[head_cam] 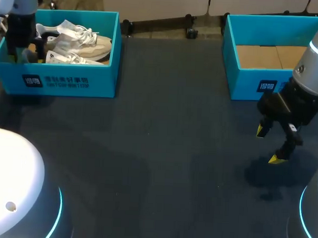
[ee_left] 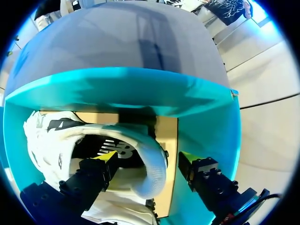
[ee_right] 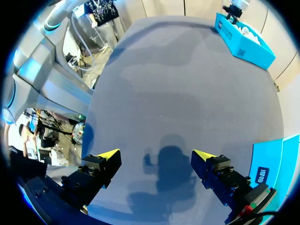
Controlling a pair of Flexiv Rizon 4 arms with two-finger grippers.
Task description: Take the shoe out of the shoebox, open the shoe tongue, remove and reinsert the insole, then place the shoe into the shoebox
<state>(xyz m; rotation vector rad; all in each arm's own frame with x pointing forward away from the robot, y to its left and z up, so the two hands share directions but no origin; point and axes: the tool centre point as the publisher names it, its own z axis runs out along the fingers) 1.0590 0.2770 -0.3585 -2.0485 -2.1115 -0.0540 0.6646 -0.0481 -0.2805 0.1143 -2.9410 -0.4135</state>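
The task had barely begun: the shoe (head_cam: 80, 44) lay in its box (head_cam: 71, 82). The left hand (ee_left: 149, 159) was down in that box, fingers (ee_left: 105, 164) apart astride the heel rim, one inside the shoe, not clamped. The right hand (head_cam: 268, 145) hung spread above the surface (head_cam: 163, 151) near the empty box (head_cam: 245, 80). Lifting out, tongue, insole and return all remained.

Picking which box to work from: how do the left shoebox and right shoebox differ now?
The left shoebox holds white shoes; the right shoebox is empty. The left hand is down inside the left shoebox, open astride a shoe's collar; the right hand hangs open over the table, outside the right shoebox. Both are teal, lidless boxes.
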